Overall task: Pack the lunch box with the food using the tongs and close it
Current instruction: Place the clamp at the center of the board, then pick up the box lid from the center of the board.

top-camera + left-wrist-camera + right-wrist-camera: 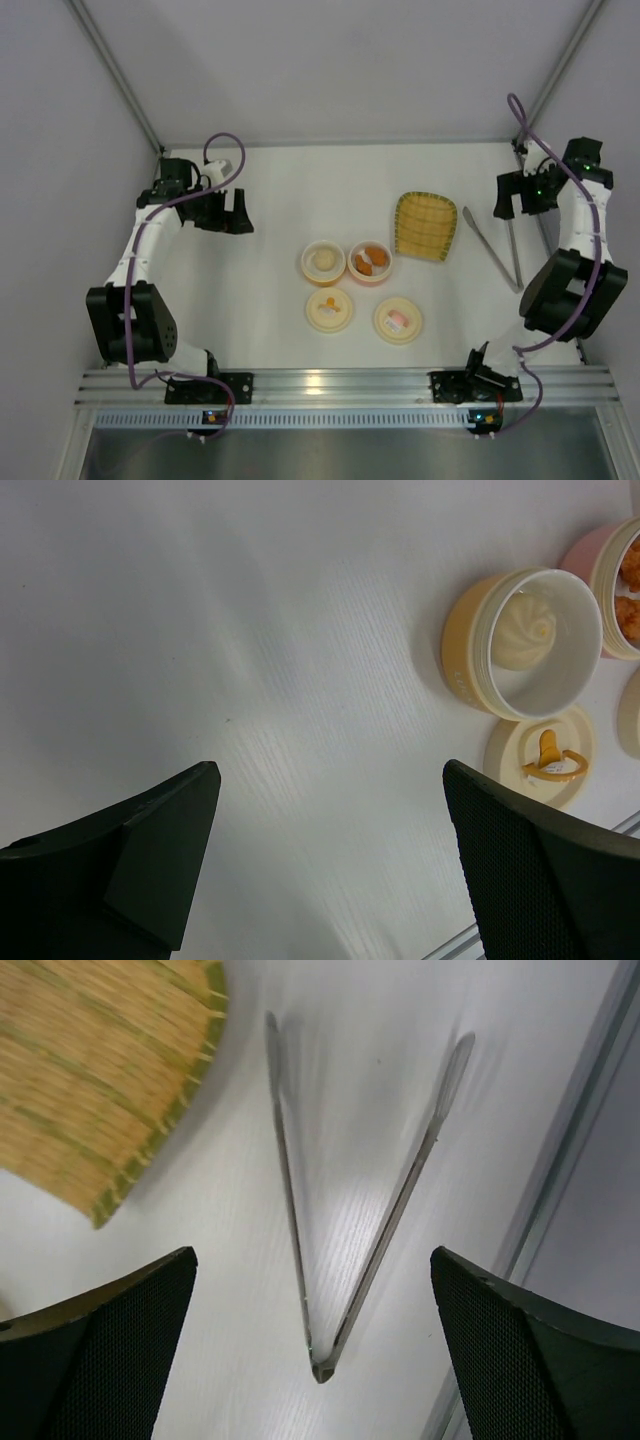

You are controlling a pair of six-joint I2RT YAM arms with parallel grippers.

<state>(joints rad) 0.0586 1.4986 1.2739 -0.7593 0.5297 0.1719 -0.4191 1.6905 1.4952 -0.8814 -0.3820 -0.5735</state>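
1. From the top camera, the left gripper (pixel 238 212) hung over bare table (pixel 270 180) left of the tubs, fingers spread and holding nothing. The right gripper (pixel 505 197) was above the tongs (pixel 497 245), which lay flat beside the yellow tray (pixel 425 225). The cream-yellow tub (pixel 323 262) and the pink tub (pixel 370 263) touched each other at mid-table, both uncovered, with the two lids (pixel 329 308) just nearer the arms.
2. In the left wrist view, the left gripper (pixel 330 772) was wide apart and empty. The cream-yellow tub (pixel 520 645) held the whitish ball (pixel 525 630), and a lid (pixel 540 760) lay beside it.
3. In the right wrist view, the right gripper (pixel 312 1255) was released, fingers either side of the tongs (pixel 389 1230) resting on the table, tray (pixel 90 1080) alongside.
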